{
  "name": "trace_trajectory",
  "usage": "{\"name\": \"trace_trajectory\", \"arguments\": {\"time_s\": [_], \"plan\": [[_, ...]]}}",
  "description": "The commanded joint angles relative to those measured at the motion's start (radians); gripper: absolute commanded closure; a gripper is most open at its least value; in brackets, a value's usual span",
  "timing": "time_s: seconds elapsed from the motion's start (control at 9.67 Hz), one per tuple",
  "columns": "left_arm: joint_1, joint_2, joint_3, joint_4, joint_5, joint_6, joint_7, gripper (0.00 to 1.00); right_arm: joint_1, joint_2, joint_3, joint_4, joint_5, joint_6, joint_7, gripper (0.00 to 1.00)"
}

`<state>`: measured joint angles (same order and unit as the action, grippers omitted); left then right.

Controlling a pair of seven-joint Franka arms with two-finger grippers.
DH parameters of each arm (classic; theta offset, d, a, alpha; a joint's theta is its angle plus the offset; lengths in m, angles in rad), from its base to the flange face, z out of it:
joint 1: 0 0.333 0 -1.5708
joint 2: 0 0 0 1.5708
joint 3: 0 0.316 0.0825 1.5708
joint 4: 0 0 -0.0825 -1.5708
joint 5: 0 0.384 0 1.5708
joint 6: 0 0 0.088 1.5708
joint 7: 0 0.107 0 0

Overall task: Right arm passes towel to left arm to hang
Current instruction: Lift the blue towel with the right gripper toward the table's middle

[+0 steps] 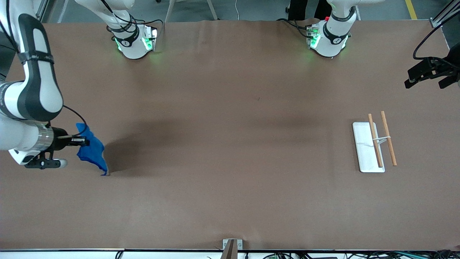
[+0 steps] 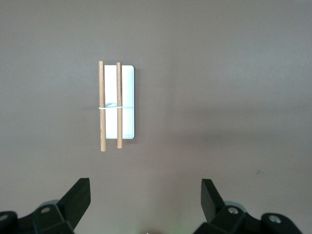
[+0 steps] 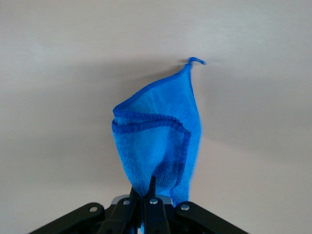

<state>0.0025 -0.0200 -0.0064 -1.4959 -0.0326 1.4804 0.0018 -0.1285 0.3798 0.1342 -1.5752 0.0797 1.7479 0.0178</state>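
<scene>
The right arm's gripper (image 1: 84,142) is shut on the bright blue towel (image 1: 92,150) at the right arm's end of the table. The towel hangs bunched from the fingers, and its lowest corner is at or just above the brown table. In the right wrist view the towel (image 3: 157,141) drapes away from the shut gripper (image 3: 151,189). The left arm's gripper (image 1: 427,80) is open and empty, up in the air at the left arm's end of the table. In the left wrist view it (image 2: 145,187) looks down on the rack.
A white rack tray (image 1: 363,153) carries two wooden rods (image 1: 388,138) on a thin wire stand at the left arm's end of the table. It also shows in the left wrist view (image 2: 127,92). A small bracket (image 1: 230,248) sits at the table's near edge.
</scene>
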Motion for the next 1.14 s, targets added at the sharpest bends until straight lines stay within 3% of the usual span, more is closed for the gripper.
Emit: {"name": "trace_trajectory", "arguments": {"time_s": [0.0, 0.21, 0.41, 0.62, 1.03], "plan": [[0.008, 0.009, -0.003, -0.024, -0.016, -0.002, 0.021, 0.0, -0.011, -0.009, 0.15, 0.073, -0.002, -0.117, 0.188, 0.99], [0.004, 0.011, -0.003, -0.024, -0.024, -0.003, 0.021, 0.0, -0.016, -0.012, 0.34, 0.124, 0.009, -0.117, 0.444, 0.99], [-0.003, 0.009, -0.009, -0.029, -0.024, -0.008, 0.021, 0.0, -0.016, -0.004, 0.457, 0.164, 0.084, -0.102, 0.596, 0.99], [-0.006, 0.009, -0.014, -0.037, -0.036, -0.009, 0.021, 0.0, -0.013, -0.007, 0.493, 0.165, 0.283, -0.053, 0.602, 0.99], [0.004, 0.006, -0.02, -0.089, -0.11, -0.009, 0.168, 0.0, 0.026, -0.002, 0.59, 0.138, 0.553, 0.172, 0.602, 0.99]]}}
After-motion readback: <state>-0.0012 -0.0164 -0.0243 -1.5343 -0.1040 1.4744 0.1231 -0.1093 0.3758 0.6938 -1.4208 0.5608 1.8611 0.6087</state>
